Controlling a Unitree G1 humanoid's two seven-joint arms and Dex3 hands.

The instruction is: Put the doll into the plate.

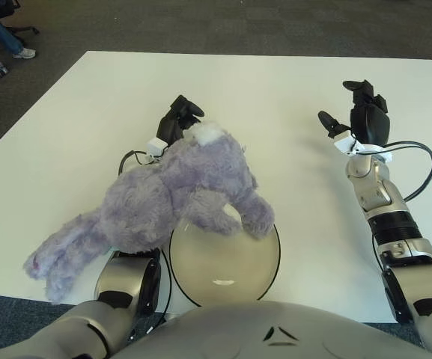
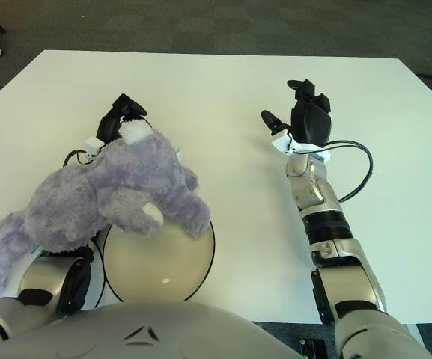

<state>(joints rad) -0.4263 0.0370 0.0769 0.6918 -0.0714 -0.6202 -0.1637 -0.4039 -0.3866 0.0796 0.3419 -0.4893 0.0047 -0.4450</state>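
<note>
**Doll draped over the left arm, half over the plate**

So the purple plush doll [image 1: 171, 206] is slung across the left arm, with the left hand [image 1: 177, 120] poking out past its white tail; can't tell how its fingers sit. One paw hangs onto the plate [image 1: 223, 265]. Right hand [image 1: 361, 120] is well apart over the table [image 1: 275, 97], fingers spread, holding nothing.

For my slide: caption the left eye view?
Left arm bears purple plush doll, partly over plate; right hand open.
</note>
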